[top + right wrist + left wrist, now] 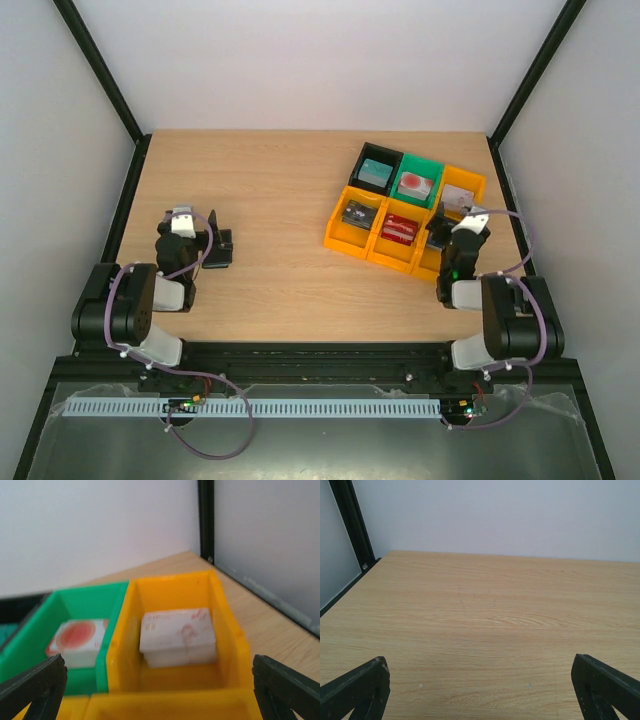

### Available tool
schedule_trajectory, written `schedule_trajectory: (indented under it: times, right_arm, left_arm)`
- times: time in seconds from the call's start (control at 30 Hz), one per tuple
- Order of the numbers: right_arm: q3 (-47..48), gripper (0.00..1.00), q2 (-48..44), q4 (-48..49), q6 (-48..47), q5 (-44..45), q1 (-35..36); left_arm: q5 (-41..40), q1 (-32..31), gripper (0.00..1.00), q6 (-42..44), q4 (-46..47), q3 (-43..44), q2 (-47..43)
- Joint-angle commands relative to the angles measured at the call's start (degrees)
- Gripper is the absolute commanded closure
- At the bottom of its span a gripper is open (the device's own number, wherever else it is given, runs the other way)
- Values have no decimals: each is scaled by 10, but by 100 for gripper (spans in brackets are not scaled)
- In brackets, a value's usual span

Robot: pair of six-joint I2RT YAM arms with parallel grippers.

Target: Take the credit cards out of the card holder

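Note:
A small flat black thing [222, 249] with a little tab lies on the table just right of my left gripper [189, 215]; it looks like the card holder, shut. It does not show in either wrist view. No credit cards show in any view. My left gripper [479, 662] is wide open and empty, with only bare wood between its fingertips [367, 680]. My right gripper [462, 218] is wide open and empty, low at the near end of the bins. In the right wrist view it [159, 661] faces a yellow bin [230, 630].
Several small bins stand at the back right: a black one [362, 158], a green one [425, 160] and yellow ones [340, 232]. Each holds a chunky block. The right wrist view shows a white block [177, 635] in a yellow bin and a red-marked block [75, 640] in the green bin [85, 592].

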Motion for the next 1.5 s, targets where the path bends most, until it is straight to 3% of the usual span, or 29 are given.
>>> schedule_trajectory:
  times: [0.0, 0.13, 0.2, 0.27, 0.33, 0.4, 0.47, 0.57, 0.63, 0.7, 0.8, 1.0, 1.17, 1.23, 1.47]
  right_arm:
    - [38, 1, -102, -98, 44, 94, 0]
    - [49, 1, -201, -121, 107, 97, -18]
    - [99, 1, -226, -191, 113, 75, -19]
    - [159, 1, -240, -274, 123, 44, -19]
    - [208, 1, -248, -329, 136, -1, -19]
    - [244, 1, -256, -356, 149, -50, -19]
    - [276, 1, -263, -372, 161, -124, -19]
    - [322, 1, -260, -399, 203, -247, -18]
    - [340, 1, -249, -407, 239, -324, -11]
    - [356, 1, -239, -438, 224, -344, 30]
    - [394, 1, -213, -514, 171, -306, 114]
    - [494, 1, -142, -666, 89, -243, 267]
    - [493, 0, -119, -684, 110, -239, 332]
    - [492, 0, -114, -685, 112, -238, 352]
    - [466, 3, -64, -623, 193, -247, 379]
  left_arm:
    - [0, -2, 0, 4, 20, 8, 5]
    - [-3, -2, 0, 3, 10, 10, -7]
    - [-6, -2, 0, 1, -58, 40, -41]
    - [-16, -1, 1, -9, -214, 113, -84]
    - [-14, 11, 1, -45, -429, 237, -104]
    - [51, 34, 1, -80, -673, 366, -100]
    - [150, 69, 0, -112, -803, 448, -97]
    - [229, 114, 1, -122, -984, 524, -80]
    - [280, 145, 1, -73, -1107, 585, -21]
    - [320, 160, 1, 4, -1196, 623, 37]
    - [320, 160, 1, 62, -1228, 638, 106]
    - [268, 163, 4, 87, -1160, 586, 161]
    - [313, 160, 10, 95, -1097, 505, 154]
    - [316, 157, 18, 84, -1074, 482, 157]
    - [343, 145, 32, 76, -1043, 425, 168]
